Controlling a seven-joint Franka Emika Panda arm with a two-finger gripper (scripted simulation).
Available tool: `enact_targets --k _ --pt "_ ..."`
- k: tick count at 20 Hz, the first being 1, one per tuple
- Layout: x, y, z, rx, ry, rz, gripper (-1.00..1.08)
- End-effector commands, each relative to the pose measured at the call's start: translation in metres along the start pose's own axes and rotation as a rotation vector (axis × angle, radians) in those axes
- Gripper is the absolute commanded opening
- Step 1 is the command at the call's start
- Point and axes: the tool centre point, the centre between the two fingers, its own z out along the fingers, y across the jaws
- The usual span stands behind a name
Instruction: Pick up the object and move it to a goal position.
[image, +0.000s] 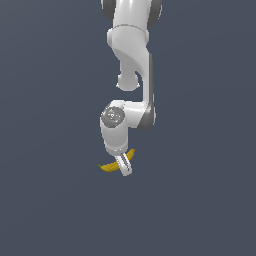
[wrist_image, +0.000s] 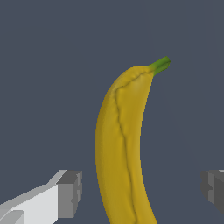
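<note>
The yellow banana (image: 108, 167) lies on the dark grey floor, its greenish stem tip toward the exterior view's left. My gripper (image: 125, 169) is down over its middle and hides part of it. In the wrist view the banana (wrist_image: 120, 144) runs lengthwise between my two fingers, with its green stem (wrist_image: 160, 65) at the far end. The gripper (wrist_image: 141, 192) is open: one grey pad (wrist_image: 69, 194) and the other pad (wrist_image: 213, 189) each stand apart from the banana with a gap on both sides. The brownish end is out of the wrist view.
The arm (image: 131, 60) comes down from the top of the exterior view. Plain dark grey floor (image: 200, 200) surrounds the banana. No goal marker shows.
</note>
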Motion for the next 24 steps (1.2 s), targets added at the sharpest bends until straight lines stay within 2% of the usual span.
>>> enact_targets --k 1,8,9,24 --pt "0.0 0.001 0.014 -0.001 -0.001 0.002 1.0" --pt "0.0 0.0 0.028 -0.001 -0.001 0.002 1.0" --pt "0.0 0.0 0.028 -0.001 -0.001 0.002 -1.0" --pt "0.001 0.003 0.023 0.0 0.0 0.001 -1.0"
